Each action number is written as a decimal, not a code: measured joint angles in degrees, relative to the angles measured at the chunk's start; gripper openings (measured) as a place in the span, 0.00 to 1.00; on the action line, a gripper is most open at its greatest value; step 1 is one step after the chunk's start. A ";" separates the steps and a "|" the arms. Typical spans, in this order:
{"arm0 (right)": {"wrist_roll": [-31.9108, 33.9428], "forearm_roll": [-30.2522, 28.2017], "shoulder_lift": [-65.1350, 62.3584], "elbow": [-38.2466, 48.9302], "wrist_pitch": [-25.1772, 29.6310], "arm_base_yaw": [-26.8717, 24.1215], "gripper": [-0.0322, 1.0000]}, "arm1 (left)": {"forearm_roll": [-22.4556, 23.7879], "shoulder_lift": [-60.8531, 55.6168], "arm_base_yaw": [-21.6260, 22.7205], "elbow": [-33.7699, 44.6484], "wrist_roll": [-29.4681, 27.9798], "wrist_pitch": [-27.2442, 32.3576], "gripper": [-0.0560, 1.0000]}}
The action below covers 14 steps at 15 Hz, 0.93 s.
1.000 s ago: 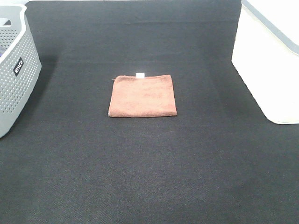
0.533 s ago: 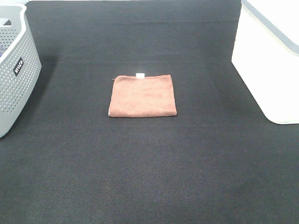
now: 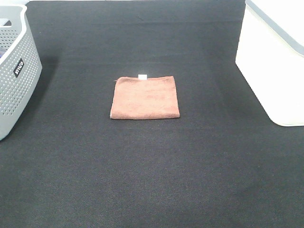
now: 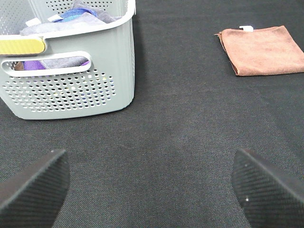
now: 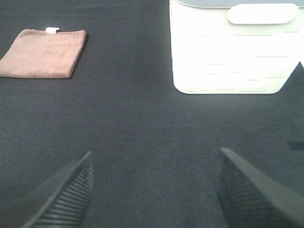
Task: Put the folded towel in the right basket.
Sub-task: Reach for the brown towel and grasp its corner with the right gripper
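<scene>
The folded brown towel [image 3: 145,97] lies flat in the middle of the black table, a small white tag on its far edge. It also shows in the left wrist view [image 4: 262,50] and the right wrist view [image 5: 43,59]. The white right basket [image 3: 273,61] stands at the right edge; it also shows in the right wrist view [image 5: 235,47]. Neither arm shows in the high view. My left gripper [image 4: 152,190] is open and empty over bare cloth, well short of the towel. My right gripper [image 5: 154,192] is open and empty, in front of the white basket.
A grey perforated basket [image 3: 14,71] stands at the left edge; the left wrist view shows it [image 4: 71,80] holding several cloths. A black cloth [image 3: 142,166] covers the whole table.
</scene>
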 joint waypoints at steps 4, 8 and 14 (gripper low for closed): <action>0.00 0.00 0.00 0.00 0.00 0.00 0.69 | 0.00 0.00 0.00 0.00 0.00 0.00 0.88; 0.00 0.00 0.00 0.00 0.00 0.00 0.69 | 0.00 0.00 0.00 0.00 0.00 0.00 0.88; 0.00 0.00 0.00 0.00 0.00 0.00 0.69 | 0.00 0.00 0.00 0.00 0.00 0.00 0.88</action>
